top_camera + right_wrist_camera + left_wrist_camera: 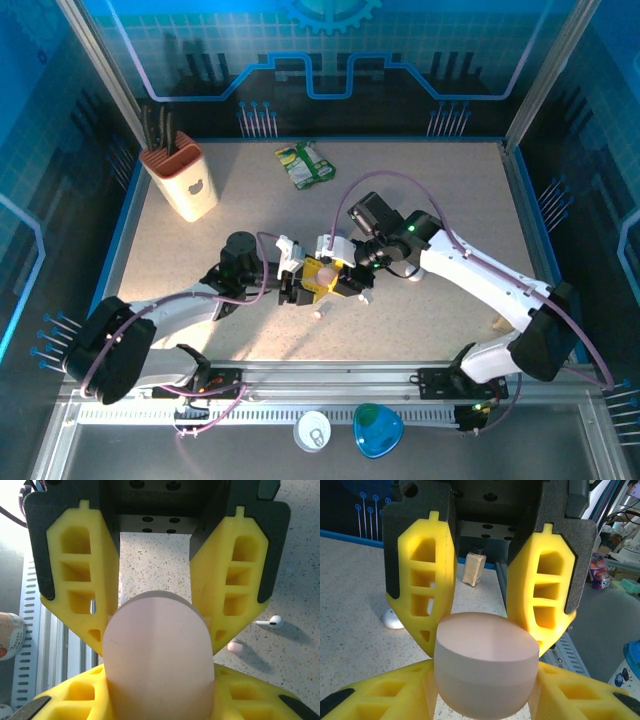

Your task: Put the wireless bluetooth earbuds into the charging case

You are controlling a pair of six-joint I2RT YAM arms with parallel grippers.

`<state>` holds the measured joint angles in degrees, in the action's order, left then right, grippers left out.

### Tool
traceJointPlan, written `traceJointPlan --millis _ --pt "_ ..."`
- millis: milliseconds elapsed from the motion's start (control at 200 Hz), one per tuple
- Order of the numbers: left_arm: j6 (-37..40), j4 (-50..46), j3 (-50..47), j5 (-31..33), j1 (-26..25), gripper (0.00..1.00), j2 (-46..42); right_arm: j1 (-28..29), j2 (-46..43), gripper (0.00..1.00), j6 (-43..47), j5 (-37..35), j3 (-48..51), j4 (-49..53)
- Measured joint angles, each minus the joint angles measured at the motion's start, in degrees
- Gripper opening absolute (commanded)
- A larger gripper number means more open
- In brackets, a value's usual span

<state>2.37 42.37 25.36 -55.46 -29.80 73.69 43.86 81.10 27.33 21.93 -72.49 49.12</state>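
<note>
Both arms meet at the middle of the tabletop (450,180) over one pink charging case (485,665). The right gripper (157,640) is clamped on it, a yellow pad on either flank. The left gripper (485,637) comes at it from the opposite side. Its finger tips lie against the case's rounded edge, but I cannot tell whether they are actually bearing down or only touching. The case looks closed, with a seam running round it and nothing of its inside on show.

The earbuds are not in it. From the right wrist I see a white earbud (270,622) lying flat on the tabletop, just off the right finger's outer side, its stem pointing back toward that finger. A pink earbud (235,646) sits closer in, near the finger tip. From above, one bud (320,312) lies just to the near side of the joined grippers (about as close to one arm as the other).

I judge that the case must be opened first.

Far left corner: a cream holder (185,180) with dark handles standing in it.
</note>
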Motion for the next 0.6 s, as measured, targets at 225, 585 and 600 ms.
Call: traceJointPlan --millis 225,585,600 --pt "-0.9 0.0 0.4 -0.6 0.0 0.43 0.5 0.0 0.1 0.28 0.0 0.0 0.0 0.2" --pt "-1.0 0.0 0.4 -1.0 0.0 0.33 0.9 0.0 0.2 0.47 -0.2 -0.3 0.0 0.6" --pt "-1.0 0.0 0.4 -1.0 0.0 0.33 0.9 0.0 0.2 0.50 -0.3 -0.3 0.0 0.5"
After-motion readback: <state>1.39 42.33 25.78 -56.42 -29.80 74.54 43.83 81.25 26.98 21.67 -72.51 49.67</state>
